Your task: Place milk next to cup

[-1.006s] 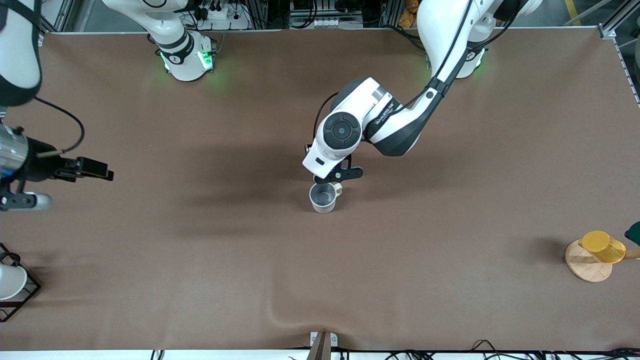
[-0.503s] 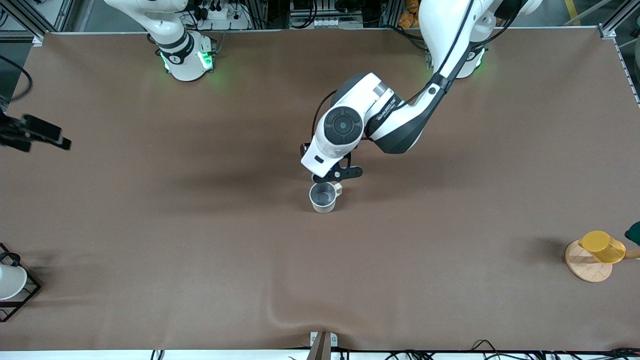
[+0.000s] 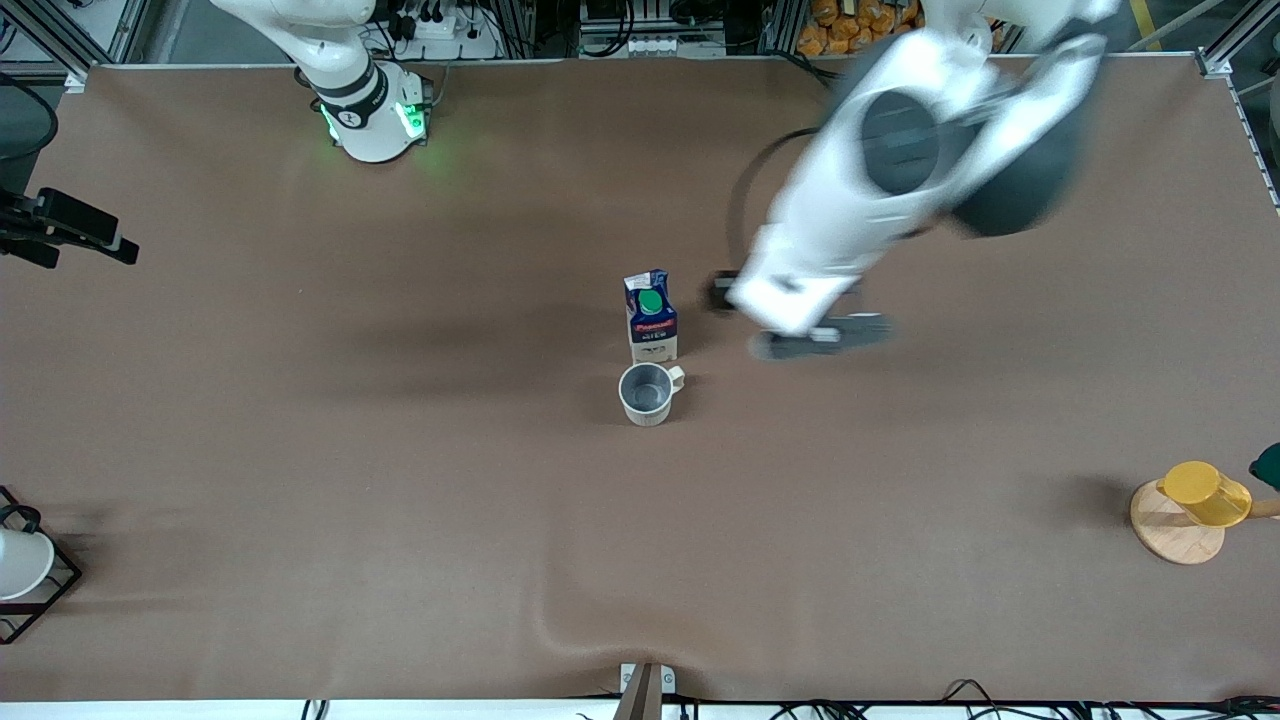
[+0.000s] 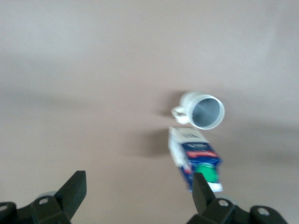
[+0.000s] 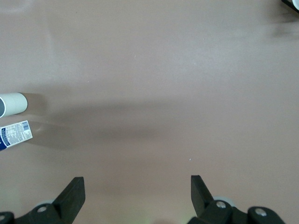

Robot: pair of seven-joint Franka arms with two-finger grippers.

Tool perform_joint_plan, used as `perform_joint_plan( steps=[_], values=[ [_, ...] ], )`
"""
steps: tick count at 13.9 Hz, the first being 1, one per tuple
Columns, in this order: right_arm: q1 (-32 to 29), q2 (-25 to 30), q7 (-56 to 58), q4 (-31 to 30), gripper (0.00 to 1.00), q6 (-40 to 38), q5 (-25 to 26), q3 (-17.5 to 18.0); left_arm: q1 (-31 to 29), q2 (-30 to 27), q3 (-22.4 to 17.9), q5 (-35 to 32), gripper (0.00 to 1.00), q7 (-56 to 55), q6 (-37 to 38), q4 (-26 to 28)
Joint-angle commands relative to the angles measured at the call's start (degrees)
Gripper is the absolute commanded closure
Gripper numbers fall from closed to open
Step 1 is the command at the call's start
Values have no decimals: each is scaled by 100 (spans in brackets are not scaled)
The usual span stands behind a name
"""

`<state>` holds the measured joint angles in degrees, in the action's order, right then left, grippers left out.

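White shells with dark grey joint sections on the left arm (image 3: 900, 190), a round dark cap on its wrist, a black cable looping beside it at upper right. Upper left, the right arm's white base (image 3: 365, 110) glows green, with a black band. Black fingers (image 4: 74, 189), screws in their mounts.

I count 1 milk carton (image 3: 651, 316), 3 cups: 1 off-white mug (image 3: 647, 393), 1 yellow cup (image 3: 1204, 493) on 1 wooden base (image 3: 1170, 528), 1 white cup (image 3: 20, 562) w/ 1 wire frame (image 3: 55, 590); my 2 grippers
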<state>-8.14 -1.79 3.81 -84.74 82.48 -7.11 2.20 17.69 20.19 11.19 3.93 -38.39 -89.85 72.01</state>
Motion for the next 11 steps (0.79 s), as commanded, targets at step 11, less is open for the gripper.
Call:
perform_joint_plan(
  steps=[11],
  values=[
    [585,196,41,-166,0,58,131,-492,-2127,-1219,85,-270,0,1403,749,630]
  ],
)
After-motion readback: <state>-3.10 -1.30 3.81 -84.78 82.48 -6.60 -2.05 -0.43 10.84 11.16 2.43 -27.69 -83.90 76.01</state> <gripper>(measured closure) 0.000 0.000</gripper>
